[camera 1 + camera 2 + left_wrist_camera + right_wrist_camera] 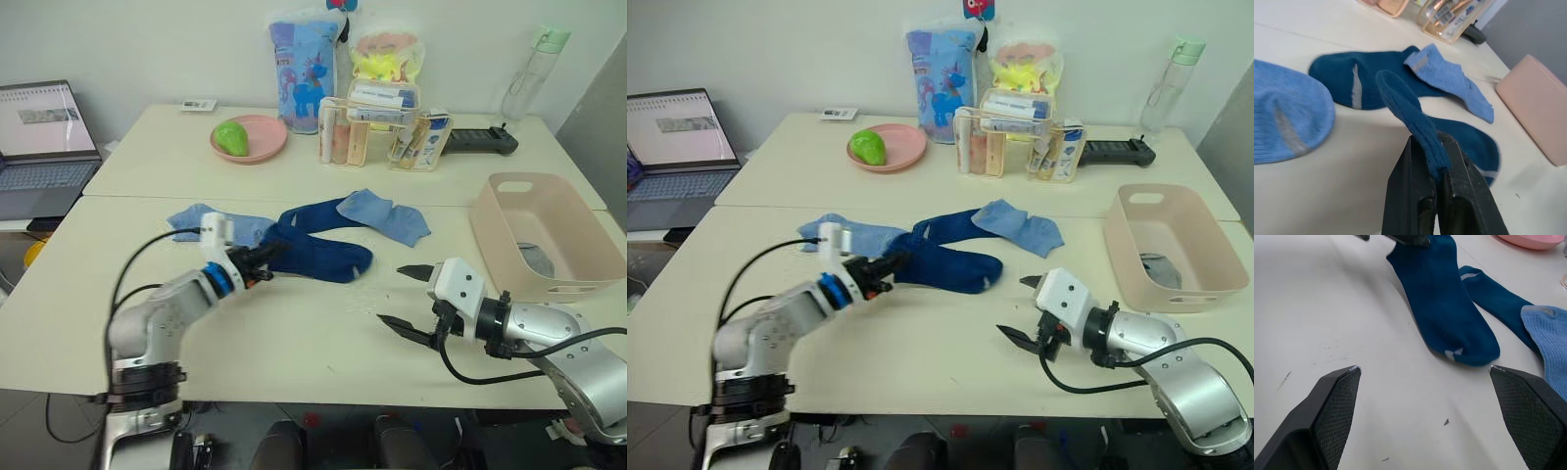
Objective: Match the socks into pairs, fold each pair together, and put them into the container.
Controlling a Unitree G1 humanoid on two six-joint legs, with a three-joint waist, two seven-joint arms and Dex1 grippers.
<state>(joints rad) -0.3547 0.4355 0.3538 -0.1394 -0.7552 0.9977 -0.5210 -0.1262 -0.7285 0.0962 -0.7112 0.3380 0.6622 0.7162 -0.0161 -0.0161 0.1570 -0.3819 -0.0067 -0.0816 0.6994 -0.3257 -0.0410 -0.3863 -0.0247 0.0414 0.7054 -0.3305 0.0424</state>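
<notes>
Navy and light blue socks mid-table, bare tabletop (294, 333) around.

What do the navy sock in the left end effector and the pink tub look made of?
Navy sock: knitted fabric, matte; fine ribbing shows along it, and it bends limp where the left end effector pinches it. Tub: probably moulded plastic, pale pink with a smooth, slightly satin finish; thin even walls, rounded corners and a cut-out handle slot suggest this.

Navy socks (328, 253) between light blue socks (384, 215), grey in container (549, 235)
</notes>
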